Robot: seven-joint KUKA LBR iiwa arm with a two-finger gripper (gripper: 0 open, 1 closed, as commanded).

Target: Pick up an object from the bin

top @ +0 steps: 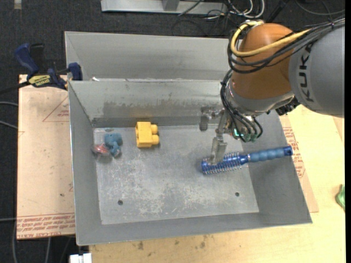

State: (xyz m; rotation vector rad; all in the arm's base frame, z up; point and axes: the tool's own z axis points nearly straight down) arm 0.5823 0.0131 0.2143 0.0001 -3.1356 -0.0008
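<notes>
The hand (217,149) hangs low in the bin (164,193), well to the right of the yellow block (147,134) and a little nearer the front wall than the block is. Its tip is down at the bristled head of a blue brush (244,160). The brush lies partly over the bin floor, its handle resting on the sloping right wall, with its head toward the block and its handle running away from it, up and to the right. Whether the hand is open or closed cannot be told from this angle, and nothing can be seen gripped in it; the tip looks close to the bristles or touching them, but contact is not certain. On the other side of the block, just to its left, lies a small blue and pink thing (108,144), far from the action. By the look of it, the step in hand is the descent onto the brush, with the grasp itself not yet made. The next move probably calls for the hand to straddle the head across its narrow width, close firmly, then lift straight up. A grip this near one end could let the long handle droop or swing, and the bristles may give under pressure, so the hold could slip.
</notes>
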